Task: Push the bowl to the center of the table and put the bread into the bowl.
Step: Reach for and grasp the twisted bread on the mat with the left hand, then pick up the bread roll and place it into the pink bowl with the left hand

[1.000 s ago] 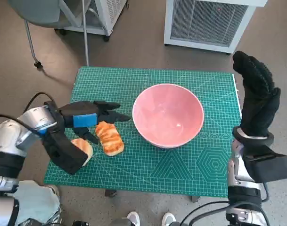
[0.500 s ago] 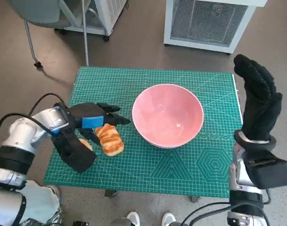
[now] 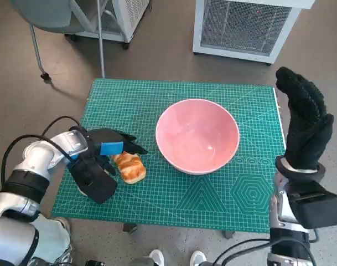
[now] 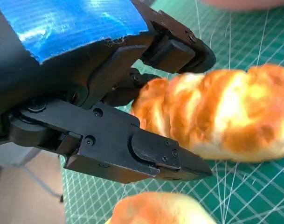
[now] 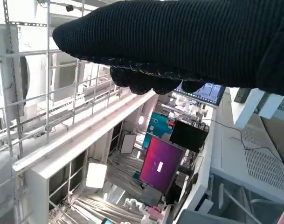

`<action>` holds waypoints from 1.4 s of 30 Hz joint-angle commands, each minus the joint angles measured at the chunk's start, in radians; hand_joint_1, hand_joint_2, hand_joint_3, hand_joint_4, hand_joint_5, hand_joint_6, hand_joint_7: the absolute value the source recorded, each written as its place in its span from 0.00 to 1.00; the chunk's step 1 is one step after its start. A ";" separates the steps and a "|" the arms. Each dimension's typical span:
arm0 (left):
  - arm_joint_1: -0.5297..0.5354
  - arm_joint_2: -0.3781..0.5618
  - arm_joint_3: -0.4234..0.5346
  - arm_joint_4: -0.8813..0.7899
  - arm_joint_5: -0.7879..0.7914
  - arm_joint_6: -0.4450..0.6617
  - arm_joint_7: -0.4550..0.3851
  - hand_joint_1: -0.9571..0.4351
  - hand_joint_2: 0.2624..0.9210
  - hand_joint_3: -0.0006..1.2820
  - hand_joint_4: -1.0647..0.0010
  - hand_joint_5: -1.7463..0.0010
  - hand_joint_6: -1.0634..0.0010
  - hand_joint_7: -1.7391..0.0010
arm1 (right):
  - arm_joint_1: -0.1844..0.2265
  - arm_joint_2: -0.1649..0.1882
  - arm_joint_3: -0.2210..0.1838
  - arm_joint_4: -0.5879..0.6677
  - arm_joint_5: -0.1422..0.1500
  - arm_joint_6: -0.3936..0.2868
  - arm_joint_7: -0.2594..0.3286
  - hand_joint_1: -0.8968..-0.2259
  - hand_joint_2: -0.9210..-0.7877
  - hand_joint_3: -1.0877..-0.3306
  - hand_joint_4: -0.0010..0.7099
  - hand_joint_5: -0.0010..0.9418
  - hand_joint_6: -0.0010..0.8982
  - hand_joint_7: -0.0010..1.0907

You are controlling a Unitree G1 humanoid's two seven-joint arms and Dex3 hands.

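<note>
Green gridded mat (image 3: pixel 212 205), no legible writing; left hand (image 3: pixel 104 148) fingers (image 4: pixel 146 154) closing around bread (image 3: pixel 129 167); pink bowl (image 3: pixel 197 136)

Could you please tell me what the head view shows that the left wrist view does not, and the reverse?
Only the head view shows the whole pink bowl, the raised right hand and the green mat's full extent. Only the left wrist view shows, close up, the left hand's fingers around the end of the bread, with a second piece at the picture's edge. Both show the left hand, the bread and the mat.
</note>
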 commanded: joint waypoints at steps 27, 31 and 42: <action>-0.075 -0.081 -0.171 0.313 0.022 -0.031 0.286 0.68 1.00 0.06 0.49 0.24 0.29 0.43 | 0.025 0.022 -0.002 0.018 0.001 0.007 -0.007 0.55 0.00 0.41 0.47 0.02 0.00 0.60; -0.089 -0.068 -0.167 0.319 0.004 -0.057 0.307 0.68 1.00 0.07 0.48 0.25 0.32 0.39 | 0.024 0.023 -0.003 0.026 0.007 0.003 -0.003 0.55 0.00 0.41 0.47 0.02 0.00 0.60; -0.113 -0.047 -0.150 0.337 -0.020 -0.102 0.350 0.69 1.00 0.07 0.47 0.20 0.32 0.45 | 0.020 0.029 0.000 0.041 0.017 -0.004 0.001 0.57 0.00 0.41 0.46 0.01 0.00 0.59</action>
